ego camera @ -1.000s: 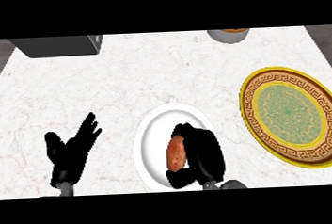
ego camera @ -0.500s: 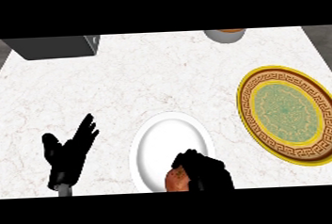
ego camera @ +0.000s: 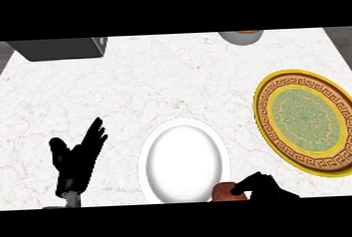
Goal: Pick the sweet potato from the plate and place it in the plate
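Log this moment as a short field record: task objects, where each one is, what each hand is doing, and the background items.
sweet potato: held at the view's lower edge, beside the white plate's lower right rim, off the plate
white plate: nothing on it, centre of the counter
patterned plate: gold rim, green centre, at the right, nothing on it
right hand: curled round the sweet potato
left hand: open, fingers up, resting at lower left
dark box: top left
bowl: top edge, partly cut off

Two plates [ego camera: 184,160] [ego camera: 309,122], one sweet potato [ego camera: 226,191], two hands [ego camera: 79,157] [ego camera: 265,186].
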You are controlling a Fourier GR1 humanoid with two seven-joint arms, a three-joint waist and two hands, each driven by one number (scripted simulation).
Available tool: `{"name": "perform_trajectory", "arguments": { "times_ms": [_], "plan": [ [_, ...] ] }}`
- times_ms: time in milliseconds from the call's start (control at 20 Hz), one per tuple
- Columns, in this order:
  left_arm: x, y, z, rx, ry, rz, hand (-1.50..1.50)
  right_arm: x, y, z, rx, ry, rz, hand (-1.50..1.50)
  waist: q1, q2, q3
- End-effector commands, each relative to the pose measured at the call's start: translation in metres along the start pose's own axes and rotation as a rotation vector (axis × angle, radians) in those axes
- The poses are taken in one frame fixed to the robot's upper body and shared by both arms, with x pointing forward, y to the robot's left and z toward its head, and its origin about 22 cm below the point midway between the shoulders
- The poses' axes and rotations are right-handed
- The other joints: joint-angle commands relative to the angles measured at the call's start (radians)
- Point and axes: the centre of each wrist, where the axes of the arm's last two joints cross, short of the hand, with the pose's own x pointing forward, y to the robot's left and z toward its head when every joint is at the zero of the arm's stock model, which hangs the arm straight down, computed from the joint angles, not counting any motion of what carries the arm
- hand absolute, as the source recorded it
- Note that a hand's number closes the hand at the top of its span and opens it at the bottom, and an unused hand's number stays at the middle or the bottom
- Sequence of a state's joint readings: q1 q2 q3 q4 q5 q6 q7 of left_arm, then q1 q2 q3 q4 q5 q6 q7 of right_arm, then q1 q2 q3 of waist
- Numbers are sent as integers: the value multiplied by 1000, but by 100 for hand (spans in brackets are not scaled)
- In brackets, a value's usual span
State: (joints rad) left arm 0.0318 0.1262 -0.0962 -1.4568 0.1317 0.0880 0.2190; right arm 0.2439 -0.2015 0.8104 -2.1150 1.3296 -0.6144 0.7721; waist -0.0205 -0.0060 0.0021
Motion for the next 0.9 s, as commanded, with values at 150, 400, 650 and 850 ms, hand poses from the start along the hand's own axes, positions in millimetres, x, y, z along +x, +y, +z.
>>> {"name": "perform_trajectory", "arguments": {
  "times_ms": [150,400,650,850],
  "plan": [
    [5,7,-6,-18,6,9,0,-53,-31,-24,-171,60,-65,150,17,6,-1],
    [-3,-9,0,-2,7,0,0,-99,-42,-85,-333,82,-4,150,27,9,1],
    [-14,-19,-7,-56,27,-9,0,-129,-43,-146,-354,115,-10,150,38,13,0],
    [-4,1,-3,-21,-6,-9,0,-163,-63,-168,-353,95,-16,150,35,10,1]
  ]
}}
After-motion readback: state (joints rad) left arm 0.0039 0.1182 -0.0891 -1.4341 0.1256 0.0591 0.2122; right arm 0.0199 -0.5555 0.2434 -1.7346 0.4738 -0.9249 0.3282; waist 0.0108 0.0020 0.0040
